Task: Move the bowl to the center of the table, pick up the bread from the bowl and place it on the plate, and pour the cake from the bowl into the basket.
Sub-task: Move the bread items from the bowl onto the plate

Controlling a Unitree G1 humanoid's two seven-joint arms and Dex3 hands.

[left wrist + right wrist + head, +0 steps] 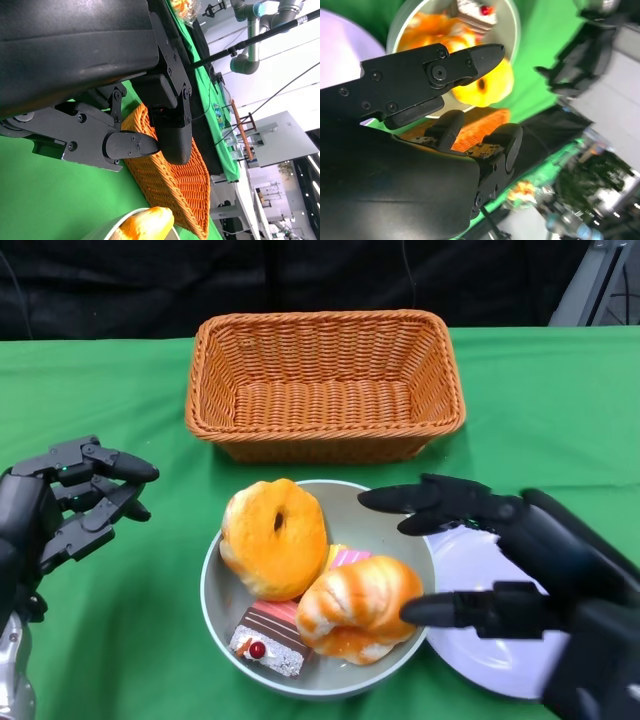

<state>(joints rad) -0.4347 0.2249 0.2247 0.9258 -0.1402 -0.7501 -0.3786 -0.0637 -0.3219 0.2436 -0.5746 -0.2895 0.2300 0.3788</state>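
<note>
The right hand (500, 560) hovers with fingers spread around the near loaf of bread (358, 608), holding nothing; whether a fingertip touches the bread cannot be told. The left hand (75, 500) is empty, fingers loosely curled, well apart from the bowl (215, 585).

The bowl sits in front of the basket (325, 380), holding two breads and cake slices (270, 638); its rim overlaps the white plate (480, 640).

Risk: the bread looks soft and glossy, so a shallow grip may let it slip. Risk: closing fingers may drag the cake or shove the bowl onto the plate.

No brand, label or legible writing is visible.
</note>
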